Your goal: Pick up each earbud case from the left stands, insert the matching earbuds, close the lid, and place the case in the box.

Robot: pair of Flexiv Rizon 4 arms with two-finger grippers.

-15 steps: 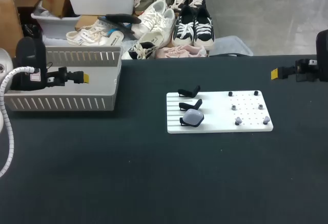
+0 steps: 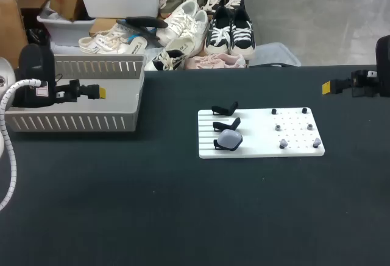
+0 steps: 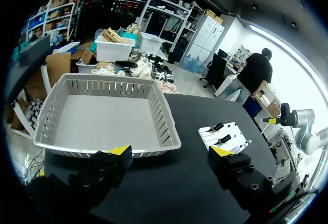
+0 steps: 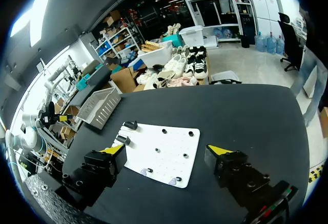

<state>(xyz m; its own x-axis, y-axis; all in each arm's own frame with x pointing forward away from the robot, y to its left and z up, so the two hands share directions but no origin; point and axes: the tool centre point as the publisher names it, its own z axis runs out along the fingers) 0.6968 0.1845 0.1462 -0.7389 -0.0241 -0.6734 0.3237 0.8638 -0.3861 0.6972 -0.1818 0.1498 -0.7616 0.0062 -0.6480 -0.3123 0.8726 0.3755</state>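
Right pincer (image 4: 164, 149) is spread wide with nothing between the fingers, just hanging over the black table (image 2: 183, 205). Closest thing ahead of it is the white board (image 4: 177, 149), lying flat and a bit below the fingertips. The end of the board nearest this pincer has the little earbuds (image 2: 283, 145) sitting on pegs: a pale pair, a greyish pair and a dark pair, all apart from each other. At the end of the board farthest from the pincer there's a row of three black stands (image 2: 224, 109). The earbud case (image 2: 230, 138), a pale see-through one, is sitting on the end stand of the row, and the other two stands have nothing on them. From the right wrist view I can't make out the case, since one of the pincer's own fingers seems to be in front of that spot. Way past the board is the left pincer (image 3: 170, 152), also wide open and holding nothing. The grey slotted box (image 3: 107, 114) sits right ahead of it, just past its fingertips. Off to that pincer's side, well apart from it, you can see the board with the stands.
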